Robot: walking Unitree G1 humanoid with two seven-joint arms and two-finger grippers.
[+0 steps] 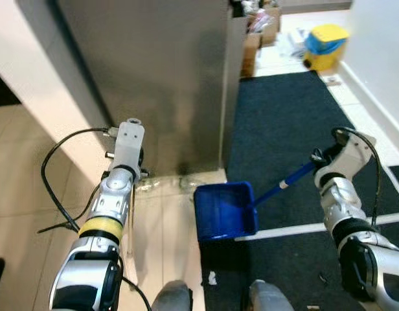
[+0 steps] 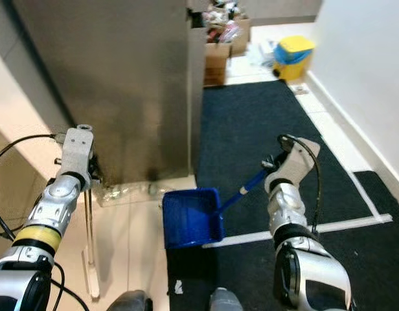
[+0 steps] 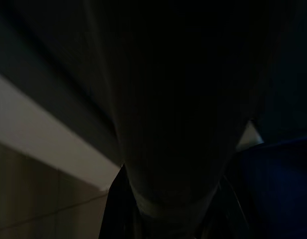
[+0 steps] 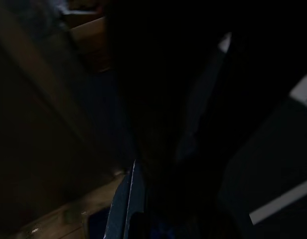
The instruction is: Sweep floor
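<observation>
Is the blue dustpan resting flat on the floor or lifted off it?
Resting on the floor: the blue dustpan lies at the dark mat's edge, its handle angled up toward the right gripper.

Big grey cabinet (image 1: 154, 78) takes up the middle, with a dark carpet (image 1: 284, 129) beside it on the right. Further back there's a yellow and blue bin (image 1: 326, 45) plus some cardboard boxes (image 2: 219, 52) full of clutter.

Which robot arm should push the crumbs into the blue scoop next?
Probably the left: it holds the thin broom stick beside the litter at the wall. The right arm holds the dustpan by its handle.
</observation>
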